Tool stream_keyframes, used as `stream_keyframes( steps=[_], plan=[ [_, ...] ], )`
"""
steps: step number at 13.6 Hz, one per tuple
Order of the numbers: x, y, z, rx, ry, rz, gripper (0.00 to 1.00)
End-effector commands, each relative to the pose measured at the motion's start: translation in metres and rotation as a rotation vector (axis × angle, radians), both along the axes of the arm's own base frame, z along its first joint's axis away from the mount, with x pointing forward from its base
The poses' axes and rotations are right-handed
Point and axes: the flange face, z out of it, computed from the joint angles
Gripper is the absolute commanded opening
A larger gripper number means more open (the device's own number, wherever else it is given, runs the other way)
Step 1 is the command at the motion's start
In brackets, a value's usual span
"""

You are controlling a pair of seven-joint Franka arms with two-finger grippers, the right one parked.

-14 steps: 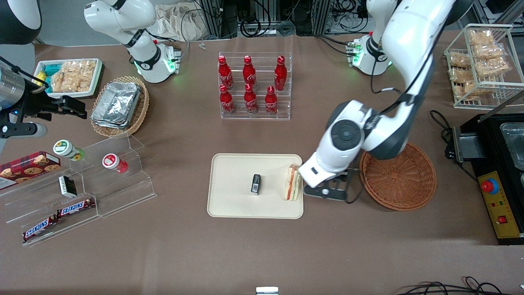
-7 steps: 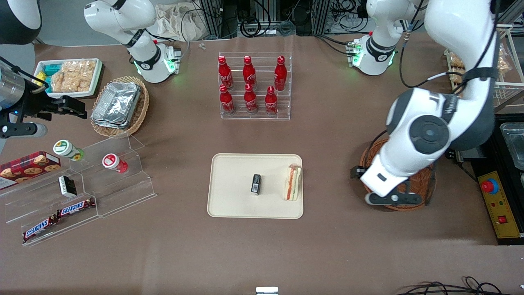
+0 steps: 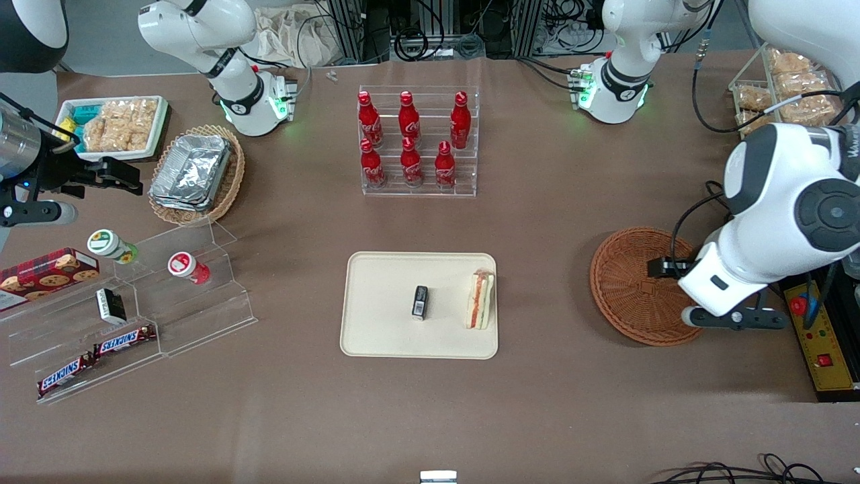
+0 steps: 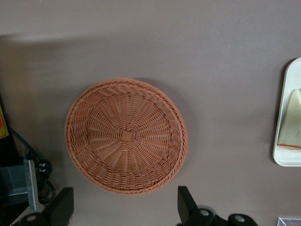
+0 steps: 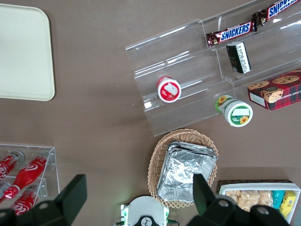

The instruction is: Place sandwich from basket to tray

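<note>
- The tray (image 3: 376, 336) lies around the middle of the bench (image 3: 430, 417), and the sandwich (image 3: 481, 300) rests on it, standing on edge at the tray's 3 o'clock rim as the front view shows it; the wrist view catches the same wedge on the tray's edge.
- A small black object (image 3: 420, 302) lies on the tray near its middle, just beside the sandwich but apart from it.
- The basket (image 3: 625, 296) sits at the tray's 3 o'clock, well apart from it, and nothing lies in it; the wrist view shows bare weave down to the centre knot (image 4: 127, 136).
- The gripper (image 4: 124, 214) hangs above the basket's rim toward the working arm's end of the bench, released, its two fingers spread wide with nothing between them.
- Farther off, a rack of red bottles (image 3: 410, 144) stands at the tray's 12 o'clock.
- Judged from this layout, the placing itself is done, and the step in hand is the arm's clearing away from the work area.
- The next move calls for little: lifting clear to a rest pose, staying high enough not to brush the basket.
</note>
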Motion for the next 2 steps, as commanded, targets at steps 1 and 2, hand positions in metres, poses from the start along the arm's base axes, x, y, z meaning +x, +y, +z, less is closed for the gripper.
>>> stream_keyframes(
  steps=[1, 2],
  plan=[
    [0.0007, 0.0082, 0.0205, -0.019, -0.014, 0.004, 0.99],
    [0.0011, 0.0113, 0.0205, -0.019, -0.013, 0.004, 0.99]
  ],
)
